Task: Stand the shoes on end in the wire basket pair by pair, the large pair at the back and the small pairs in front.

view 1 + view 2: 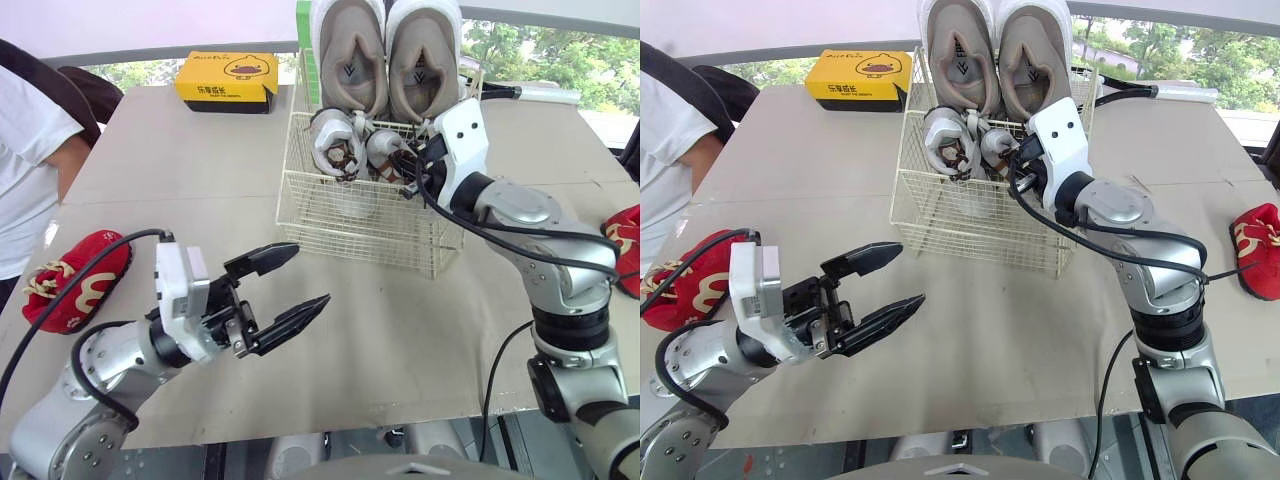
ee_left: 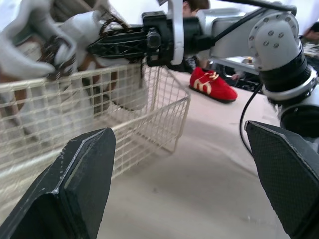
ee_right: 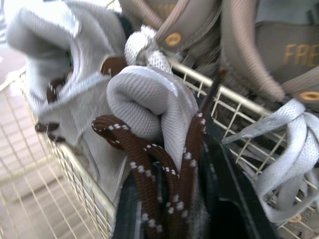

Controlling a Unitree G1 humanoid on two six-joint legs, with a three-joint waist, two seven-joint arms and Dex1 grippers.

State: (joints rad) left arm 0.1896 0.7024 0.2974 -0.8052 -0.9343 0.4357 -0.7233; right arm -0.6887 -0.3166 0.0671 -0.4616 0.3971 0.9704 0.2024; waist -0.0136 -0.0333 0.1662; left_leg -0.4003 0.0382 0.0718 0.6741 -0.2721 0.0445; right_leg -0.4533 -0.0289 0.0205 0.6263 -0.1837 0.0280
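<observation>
1. Standing a small grey shoe (image 1: 382, 147) on end in the front row of the wire basket (image 1: 360, 225) is judged to be the step in hand. The shoe is clamped at its tongue and brown laces by the right gripper (image 1: 412, 165), which is reached in over the basket's right side.
2. The large beige pair (image 1: 350, 55) is seen upright along the basket's back wall, so that part of the task is taken as done.
3. The other small grey shoe (image 1: 335, 145) is set inside the basket just to the left of the held one, directly in front of the large pair.
4. The left gripper (image 1: 312, 273) is held with its fingers wide apart and nothing between them, above the table (image 1: 400, 330) in front of the basket and to its left.
5. A red shoe (image 1: 75, 280) is left on the table well to the basket's left, and a second red shoe (image 1: 625, 240) well to its right; this pair is judged not yet loaded.
6. Next, the held shoe should be settled toe-down against its mate, and the fingers parted and lifted clear without the laces being snagged.
</observation>
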